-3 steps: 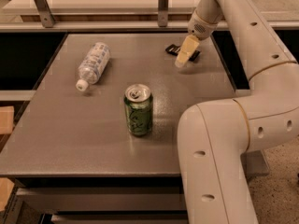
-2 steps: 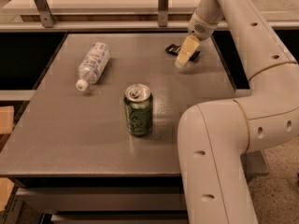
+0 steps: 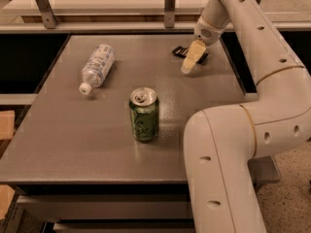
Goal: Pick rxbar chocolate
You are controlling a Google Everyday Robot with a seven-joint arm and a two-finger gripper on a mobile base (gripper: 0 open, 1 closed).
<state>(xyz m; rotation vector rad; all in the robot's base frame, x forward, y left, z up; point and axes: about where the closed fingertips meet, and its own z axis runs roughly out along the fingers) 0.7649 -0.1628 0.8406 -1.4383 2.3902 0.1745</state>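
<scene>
The rxbar chocolate [image 3: 179, 50] is a small flat black bar lying on the grey table [image 3: 97, 144] at the far right. My gripper [image 3: 189, 62] hangs from the white arm [image 3: 228, 13] directly over the bar and hides its middle. Black ends of the bar show on both sides of the gripper. I cannot see whether the gripper touches the bar.
A green soda can [image 3: 144, 114] stands upright near the table's middle. A clear plastic water bottle [image 3: 97, 67] lies on its side at the far left. The arm's big white lower links [image 3: 228, 149] stand at the table's right front. A metal rail [image 3: 97, 27] runs behind the table.
</scene>
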